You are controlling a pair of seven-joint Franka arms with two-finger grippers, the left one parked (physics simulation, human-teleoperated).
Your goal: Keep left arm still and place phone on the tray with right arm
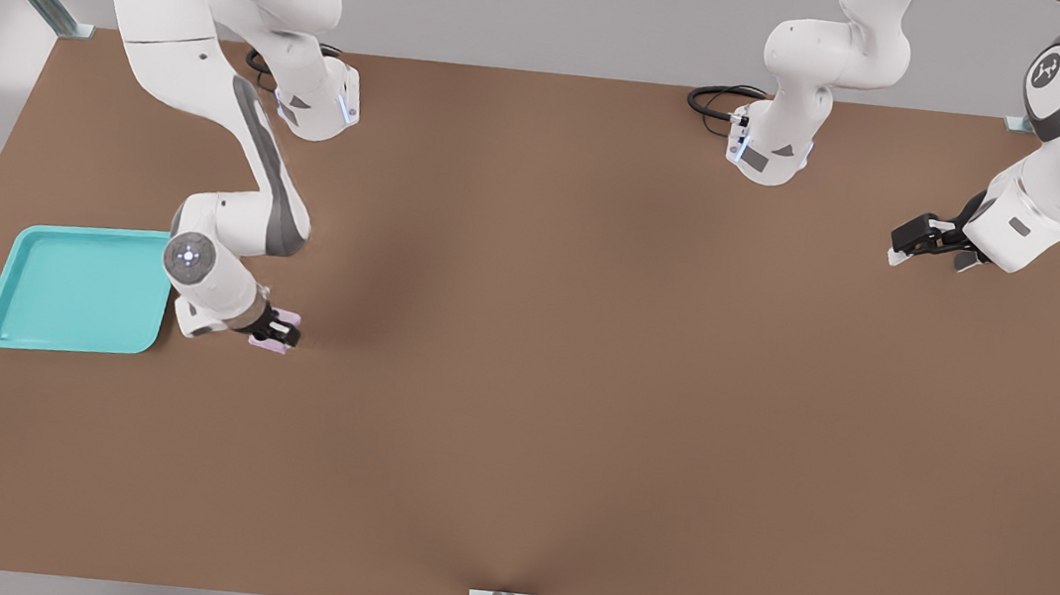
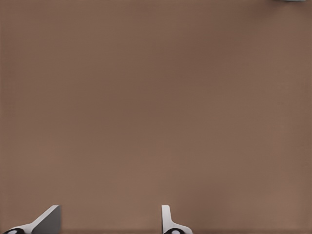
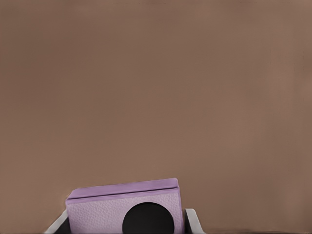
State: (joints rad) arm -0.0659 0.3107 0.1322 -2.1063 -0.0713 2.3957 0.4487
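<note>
Only up close — end effector (image 3: pixel 124 225) fingers flanking phone (image 3: pixel 124 207).

**Left wrist view: bare table surface**

The view is filled almost entirely by the brown table (image 2: pixel 156 107), uniform in color and flat. Two pale fingertips (image 2: pixel 48 219) of the parked arm's gripper enter at the lower edge, set apart from each other with table surface visible between them. A small pale grey patch (image 2: pixel 292 1) sits at the upper corner; its identity cannot be determined.
</note>
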